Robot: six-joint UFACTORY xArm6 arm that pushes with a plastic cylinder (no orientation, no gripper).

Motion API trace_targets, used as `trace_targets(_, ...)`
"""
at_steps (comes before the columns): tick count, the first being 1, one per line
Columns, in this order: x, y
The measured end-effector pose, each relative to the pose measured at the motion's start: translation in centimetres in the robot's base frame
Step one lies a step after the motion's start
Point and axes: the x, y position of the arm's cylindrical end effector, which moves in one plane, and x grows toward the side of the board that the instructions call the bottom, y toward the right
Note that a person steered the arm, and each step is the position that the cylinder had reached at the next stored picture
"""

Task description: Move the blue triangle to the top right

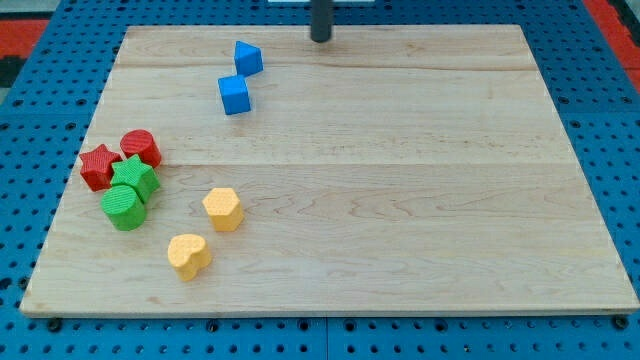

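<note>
The blue triangle lies on the wooden board near the view's top, left of the middle. A blue cube sits just below it, close or touching at a corner. My tip is at the board's top edge, to the right of the blue triangle and apart from it by roughly a block's width or more.
At the view's left stands a tight cluster: a red star, a red cylinder, a green star and a green cylinder. A yellow hexagon and a yellow heart lie lower, left of centre.
</note>
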Motion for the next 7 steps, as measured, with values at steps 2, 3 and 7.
trace_targets(2, 6.4, -10.8)
trace_targets(3, 6.2, -9.2)
trace_targets(7, 4.2, 5.0)
